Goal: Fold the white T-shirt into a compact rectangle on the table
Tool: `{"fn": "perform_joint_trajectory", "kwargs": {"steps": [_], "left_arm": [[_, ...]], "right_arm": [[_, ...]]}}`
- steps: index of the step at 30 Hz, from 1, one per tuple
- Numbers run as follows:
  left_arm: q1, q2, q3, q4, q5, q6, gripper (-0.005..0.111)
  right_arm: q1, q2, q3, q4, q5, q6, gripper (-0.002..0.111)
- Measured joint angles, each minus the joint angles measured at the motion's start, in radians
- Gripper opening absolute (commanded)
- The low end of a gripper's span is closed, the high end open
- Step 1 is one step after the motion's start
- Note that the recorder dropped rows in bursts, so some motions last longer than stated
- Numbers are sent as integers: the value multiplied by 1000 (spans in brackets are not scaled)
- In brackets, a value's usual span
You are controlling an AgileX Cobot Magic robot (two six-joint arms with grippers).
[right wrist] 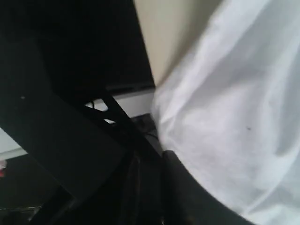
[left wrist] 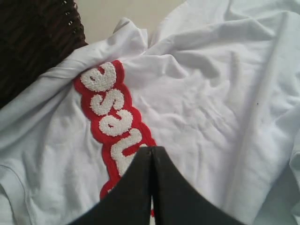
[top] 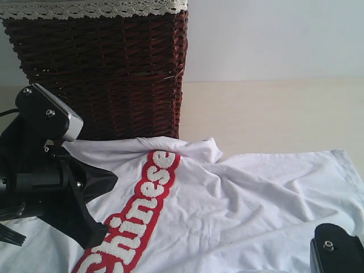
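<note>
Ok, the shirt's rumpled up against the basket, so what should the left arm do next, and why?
Probably open the left gripper and lower it to pinch the white T-shirt at its bunched edge beside the wicker basket, then draw it clear. Its jaws are shut over the red lettering, and the cloth lies wrinkled.
</note>
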Motion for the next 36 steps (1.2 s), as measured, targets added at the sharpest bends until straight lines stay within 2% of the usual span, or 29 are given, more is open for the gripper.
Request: {"fn": "perform_joint_trajectory", "kwargs": {"steps": [3, 5, 9, 12, 15, 18, 21, 25, 30, 36], "left_arm": [[0, 0, 0, 0, -1, 0, 0], [0, 0, 0, 0, -1, 0, 0], [0, 0, 0, 0, -2, 0, 0], [0, 0, 0, 0, -2, 0, 0], [0, 0, 0, 0, -7, 0, 0], [0, 0, 0, 0, -9, 0, 0], [0, 0, 0, 0, -9, 0, 0], [0, 0, 0, 0, -7, 0, 0], [0, 0, 0, 0, 8, 0, 0], [0, 0, 0, 0, 16, 0, 0]], "right_arm": [[0, 0, -2, 50, 0, -38, 15], [0, 0, -2, 18, 0, -42, 15], [0, 0, -4, -218, -7, 47, 15], [0, 0, -4, -487, -103, 283, 15], [0, 18, -6, -760, -227, 681, 10], [0, 80, -6, -875, -292, 959, 0], [0, 195, -6, -899, -296, 1071, 0], [-47, 353, -26, -888, -296, 1102, 0], [-208, 496, -111, -851, -343, 1104, 0], [-432, 622, -185, -713, -487, 1023, 0]]}}
